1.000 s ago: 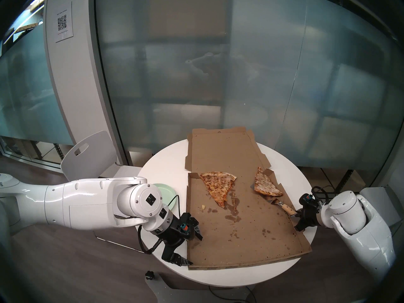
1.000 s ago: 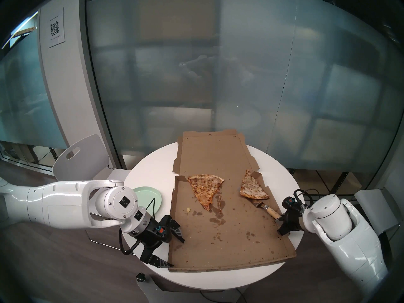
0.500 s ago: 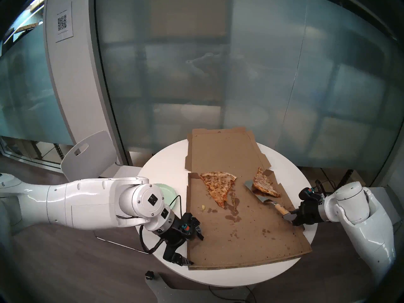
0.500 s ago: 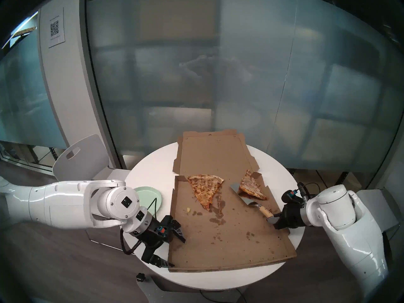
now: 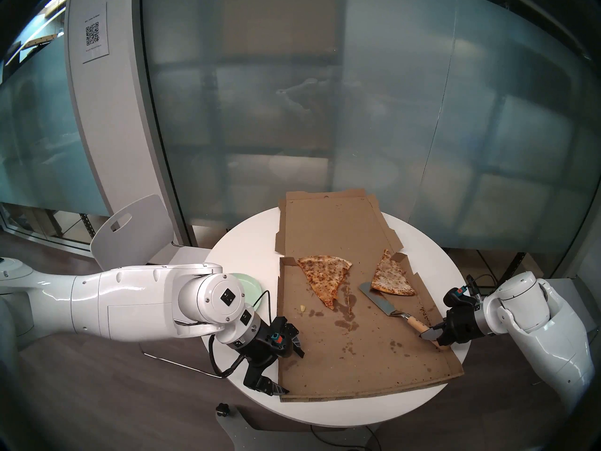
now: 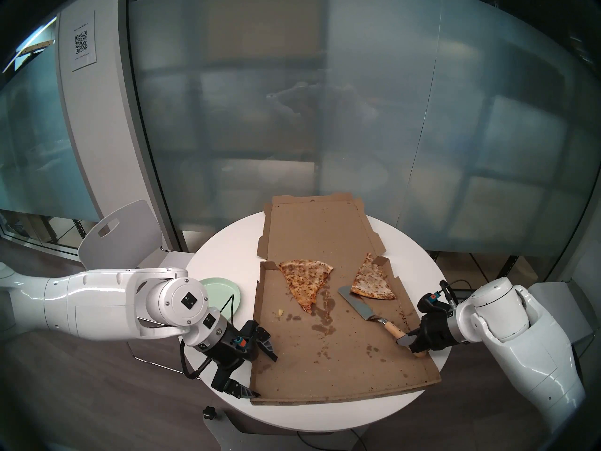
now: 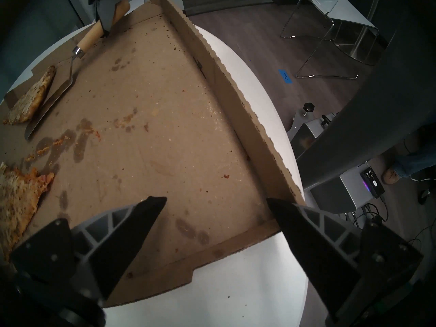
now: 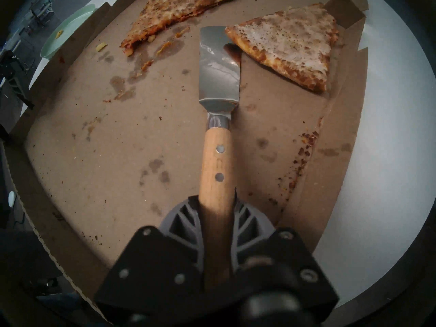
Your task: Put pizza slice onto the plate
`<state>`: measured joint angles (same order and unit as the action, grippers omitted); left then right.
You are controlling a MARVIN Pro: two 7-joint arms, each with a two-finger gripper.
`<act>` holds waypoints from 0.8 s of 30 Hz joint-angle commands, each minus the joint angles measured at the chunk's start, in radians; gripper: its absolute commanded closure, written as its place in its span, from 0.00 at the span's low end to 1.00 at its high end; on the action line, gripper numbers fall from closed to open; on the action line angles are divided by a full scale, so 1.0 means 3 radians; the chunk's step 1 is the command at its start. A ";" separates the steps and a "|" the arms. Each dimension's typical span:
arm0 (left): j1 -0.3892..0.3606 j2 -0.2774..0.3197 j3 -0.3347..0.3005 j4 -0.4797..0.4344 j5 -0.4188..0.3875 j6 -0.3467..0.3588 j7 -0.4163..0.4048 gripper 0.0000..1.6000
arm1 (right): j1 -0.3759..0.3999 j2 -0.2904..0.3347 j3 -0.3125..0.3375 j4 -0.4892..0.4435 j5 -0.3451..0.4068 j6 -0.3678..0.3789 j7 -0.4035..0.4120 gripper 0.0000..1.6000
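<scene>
In the head stereo left view the spatula has slid back out: half a second ago its blade lay well under the pizza slice, and now only the far corner of the blade meets the slice's near tip, with the slice lying flat in the pizza box near its right wall. The right gripper is clamped on the wooden handle; the left gripper stands spread at the box's near-left corner, holding nothing, and the plate sits on the desk left of the box, partly hidden by the left arm. The head stereo right view shows the same layout — blade mostly bare, slice beside it. From the left wrist, the left gripper's fingers straddle the box corner, touching no food. The right wrist view confirms it: the slice's tip just overlaps the blade's right edge. So the scoop looks lost, and a fresh approach seems needed before any carry to the plate.
</scene>
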<state>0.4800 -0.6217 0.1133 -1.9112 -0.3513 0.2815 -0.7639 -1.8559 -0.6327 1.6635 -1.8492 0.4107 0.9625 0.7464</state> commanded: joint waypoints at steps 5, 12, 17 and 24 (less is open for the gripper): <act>-0.0017 -0.0002 -0.0014 -0.0001 -0.0004 -0.0017 -0.0007 0.00 | 0.0122 0.0154 0.0008 0.0064 0.0292 -0.0008 -0.0032 1.00; -0.0021 -0.0015 -0.0012 0.0000 -0.0001 -0.0028 -0.0008 0.00 | 0.0212 0.0276 0.0026 0.0130 0.0462 -0.0008 -0.0010 1.00; -0.0017 -0.0035 -0.0010 0.0019 -0.0001 -0.0040 -0.0005 0.00 | 0.0294 0.0377 -0.0048 0.0179 0.0521 -0.0008 0.0000 1.00; -0.0014 -0.0042 -0.0010 0.0026 -0.0018 -0.0042 -0.0002 0.00 | 0.0463 0.0489 -0.0236 0.0313 0.0641 -0.0008 -0.0031 1.00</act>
<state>0.4796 -0.6293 0.1167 -1.9028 -0.3514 0.2703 -0.7643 -1.7839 -0.5354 1.6160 -1.7702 0.5616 0.9624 0.7426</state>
